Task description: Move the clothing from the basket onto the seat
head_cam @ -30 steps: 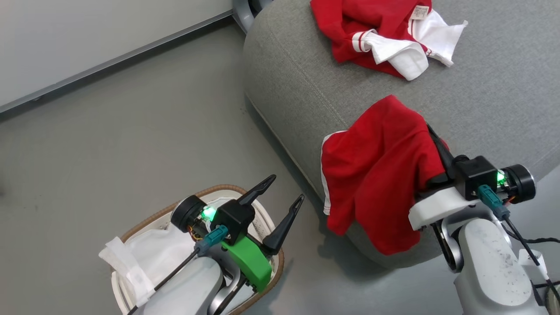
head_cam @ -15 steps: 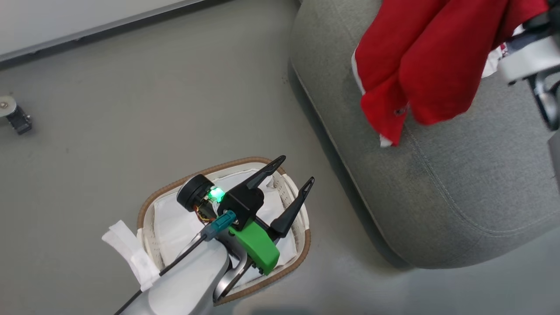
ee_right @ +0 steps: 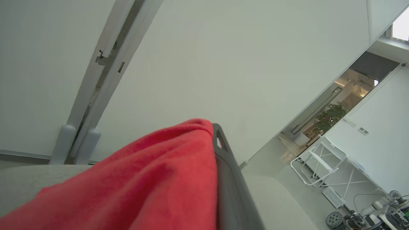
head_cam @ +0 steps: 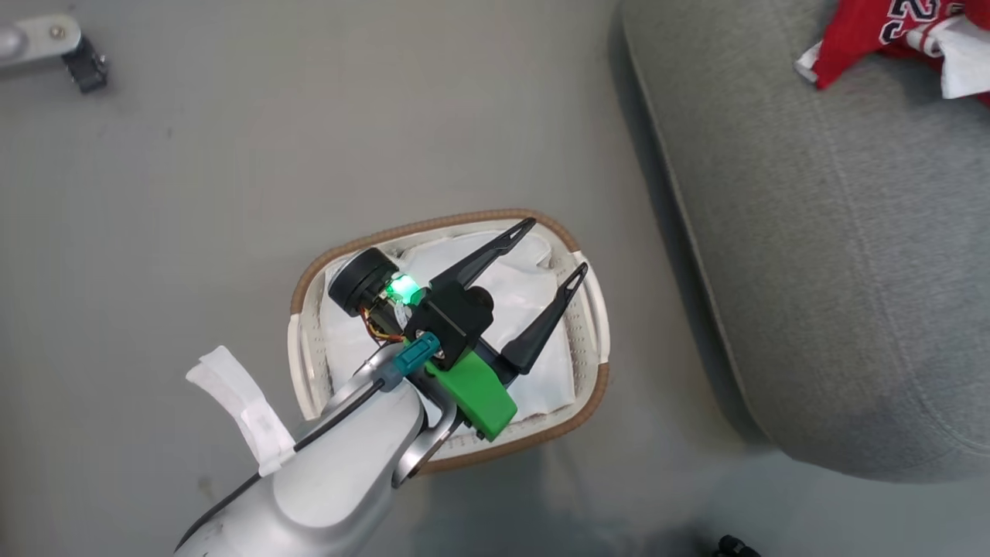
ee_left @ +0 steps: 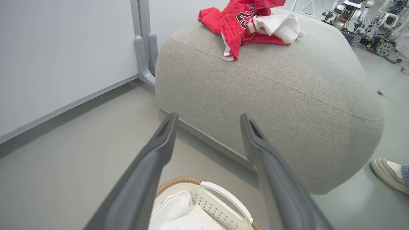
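**Open floor by the basket, bulky seat on the right**

The basket (head_cam: 588, 387) stands on grey floor (head_cam: 193, 193), which lies bare on the robot's left and ahead. A narrow strip of floor separates it from the seat (head_cam: 835, 271) on the right. The left gripper (head_cam: 555, 246) hangs over the basket's mouth with its jaws spread wide, above the white liner (head_cam: 526, 286). The rim rings the opening, so the way in is from above. A white strip on the cable juts out beside the forearm. The seat's near top is bare, with the clothing (ee_left: 243, 22) heaped at its far end. A grey post foot (ee_left: 145, 60) stands by the wall, and a person's shoe (ee_left: 388, 174) rests near the seat's corner. Red cloth drapes the closed right gripper (ee_right: 213, 134).
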`<state>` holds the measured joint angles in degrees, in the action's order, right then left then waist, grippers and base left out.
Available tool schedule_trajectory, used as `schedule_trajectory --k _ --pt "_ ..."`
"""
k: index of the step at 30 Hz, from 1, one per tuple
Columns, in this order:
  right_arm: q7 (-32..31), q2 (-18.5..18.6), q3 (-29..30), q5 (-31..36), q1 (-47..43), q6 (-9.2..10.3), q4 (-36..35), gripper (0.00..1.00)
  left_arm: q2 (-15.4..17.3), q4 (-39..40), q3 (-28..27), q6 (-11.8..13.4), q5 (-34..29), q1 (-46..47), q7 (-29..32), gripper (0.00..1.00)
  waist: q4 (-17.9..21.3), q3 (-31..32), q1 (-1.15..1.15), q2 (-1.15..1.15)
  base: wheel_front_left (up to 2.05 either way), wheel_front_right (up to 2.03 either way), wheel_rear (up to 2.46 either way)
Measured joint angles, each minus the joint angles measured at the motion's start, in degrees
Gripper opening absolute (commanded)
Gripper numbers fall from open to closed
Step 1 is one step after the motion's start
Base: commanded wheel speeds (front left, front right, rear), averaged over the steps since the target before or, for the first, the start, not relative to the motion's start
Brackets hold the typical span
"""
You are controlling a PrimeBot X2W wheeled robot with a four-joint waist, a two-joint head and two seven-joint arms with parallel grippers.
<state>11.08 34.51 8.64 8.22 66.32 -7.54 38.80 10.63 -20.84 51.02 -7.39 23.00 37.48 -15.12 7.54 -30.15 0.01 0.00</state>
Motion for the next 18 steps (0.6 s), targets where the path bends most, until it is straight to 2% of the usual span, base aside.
schedule_trajectory --k 8,14,17,18 --pt "2.09 -3.85 8.13 3.21 -6.85 0.0 13.43 0.0 -1.29 0.19 0.98 0.0 -1.0 0.88 0.0 1.0 -2.6 -5.43 0.0 0.0 0.0 0.0 0.0" --pt "3.7 -6.09 11.06 4.26 -7.67 0.0 15.6 0.0 -0.16 -0.21 1.38 0.0 -0.81 1.38 0.0 1.0 -2.28 -7.5 0.0 0.0 0.0 0.0 0.0" --pt "3.9 -7.32 11.18 3.36 -8.54 0.0 13.39 0.44 -0.21 -0.2 1.57 0.0 0.2 1.38 0.0 1.0 -1.17 -7.57 0.0 0.0 0.0 0.0 0.0" --pt "3.91 -7.79 10.89 2.85 -9.18 0.0 11.96 0.94 -0.19 -0.2 1.68 0.0 0.2 1.38 0.0 1.0 -0.73 -7.51 0.0 0.0 0.0 0.0 0.0"
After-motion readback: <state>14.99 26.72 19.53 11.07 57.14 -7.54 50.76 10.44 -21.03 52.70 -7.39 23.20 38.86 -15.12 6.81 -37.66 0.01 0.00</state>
